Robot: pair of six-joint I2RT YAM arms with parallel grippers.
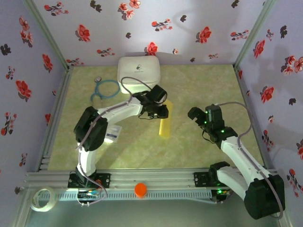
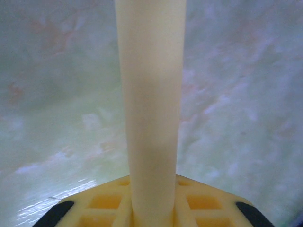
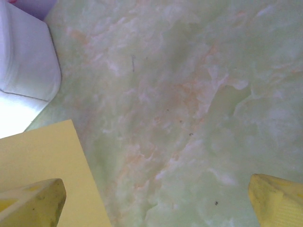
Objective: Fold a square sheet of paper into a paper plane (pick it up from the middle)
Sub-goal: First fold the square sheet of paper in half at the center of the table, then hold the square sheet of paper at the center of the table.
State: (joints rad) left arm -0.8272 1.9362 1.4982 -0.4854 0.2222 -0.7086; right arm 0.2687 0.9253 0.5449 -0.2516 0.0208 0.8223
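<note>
The yellow paper (image 1: 165,126) is folded into a long narrow strip in the middle of the table. My left gripper (image 1: 160,113) sits near its middle and is shut on it. In the left wrist view the paper (image 2: 150,94) rises as a pale band straight out from between the yellow fingers (image 2: 104,204), above the green table. My right gripper (image 1: 195,113) hovers to the right of the paper and apart from it. Its fingers (image 3: 33,203) are spread wide with only bare table between them. A flat yellow corner of the paper (image 3: 42,156) lies beside its left finger.
A white rounded case (image 1: 138,71) stands at the back centre, its corner also seen in the right wrist view (image 3: 23,56). A blue stethoscope (image 1: 105,89) lies left of it. A small white printed packet (image 1: 113,132) lies under the left arm. Floral walls enclose the table.
</note>
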